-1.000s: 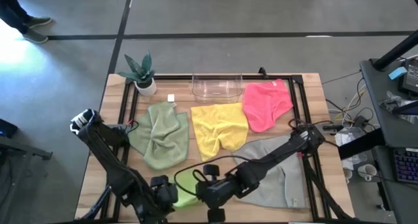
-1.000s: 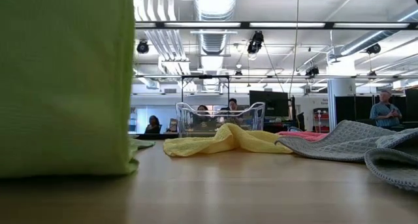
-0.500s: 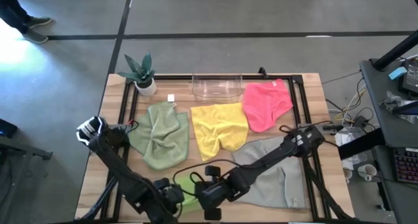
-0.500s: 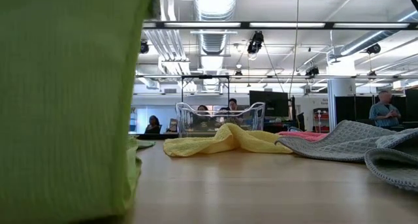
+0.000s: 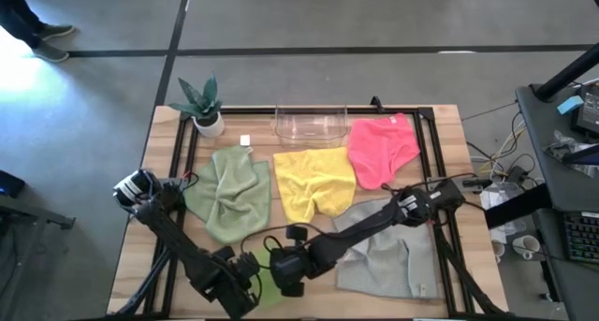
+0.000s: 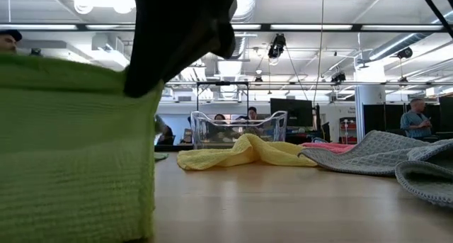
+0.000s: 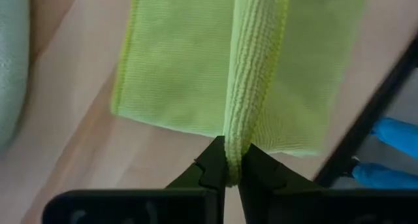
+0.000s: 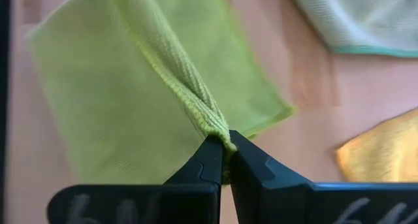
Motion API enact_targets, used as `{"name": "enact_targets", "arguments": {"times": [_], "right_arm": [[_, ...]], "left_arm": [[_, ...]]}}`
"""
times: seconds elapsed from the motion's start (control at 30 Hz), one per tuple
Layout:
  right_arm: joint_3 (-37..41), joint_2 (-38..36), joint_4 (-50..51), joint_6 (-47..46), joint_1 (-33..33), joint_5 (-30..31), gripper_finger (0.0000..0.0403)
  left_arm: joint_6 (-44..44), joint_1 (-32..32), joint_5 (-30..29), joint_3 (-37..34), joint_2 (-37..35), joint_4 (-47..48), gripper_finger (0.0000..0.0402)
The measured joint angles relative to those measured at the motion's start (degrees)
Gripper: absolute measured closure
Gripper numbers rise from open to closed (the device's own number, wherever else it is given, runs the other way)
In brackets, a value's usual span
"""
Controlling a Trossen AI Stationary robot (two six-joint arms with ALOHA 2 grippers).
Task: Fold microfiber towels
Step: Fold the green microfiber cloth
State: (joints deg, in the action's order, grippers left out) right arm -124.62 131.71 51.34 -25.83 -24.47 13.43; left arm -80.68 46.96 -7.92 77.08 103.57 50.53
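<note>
As both grippers, left (image 7: 230,174) and right (image 8: 222,152), stay clamped on the lime green towel (image 7: 196,61), it's dropped lower, fold nearly laid.

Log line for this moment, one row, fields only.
left gripper: shut on lime towel | right gripper: shut on lime towel | towel: lifted at front table edge | other towels: unfolded

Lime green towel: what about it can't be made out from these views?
- High view: the lime green towel is mostly covered by the left tool and right tool; its outline cannot be traced.
- Low view: it fills the near left and runs off the frame edges; a dark arm part covers its top.
- Wrist views: each pinched fold hides the layers beneath, so the fold count is unclear.
</note>
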Motion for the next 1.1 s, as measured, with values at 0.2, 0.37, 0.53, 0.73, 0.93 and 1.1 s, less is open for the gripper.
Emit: {"name": "enact_targets", "arguments": {"times": [0.2, 0.37, 0.53, 0.73, 0.93, 1.1], "right_arm": [[0.2, 0.9, -0.5, 0.5, 1.7, 0.2, 0.0394], [0.7, 0.9, -1.0, 1.5, 2.6, 0.3, 0.0394], [0.7, 0.9, -1.1, 2.9, 2.7, 0.3, 0.0385], [0.8, 0.9, -2.6, 2.9, 2.9, 0.3, 0.0340], [0.8, 0.9, -2.4, 2.5, 3.5, 0.2, 0.0287], [0.2, 0.9, -2.1, 2.5, 3.5, 0.1, 0.0261]], "left_arm": [[0.0, -1.6, 0.4, -2.6, -0.1, 0.2, 0.0389], [0.4, -2.4, 0.5, -3.3, -0.2, 0.2, 0.0389], [0.2, -2.3, 0.4, -3.7, -0.2, 0.1, 0.0388], [2.4, -2.3, 1.0, -4.4, -0.3, 0.2, 0.0388], [3.5, -2.3, 1.0, -4.4, -0.3, 0.1, 0.0381], [3.5, -2.3, 0.3, -4.4, -0.3, 0.1, 0.0340]]}}
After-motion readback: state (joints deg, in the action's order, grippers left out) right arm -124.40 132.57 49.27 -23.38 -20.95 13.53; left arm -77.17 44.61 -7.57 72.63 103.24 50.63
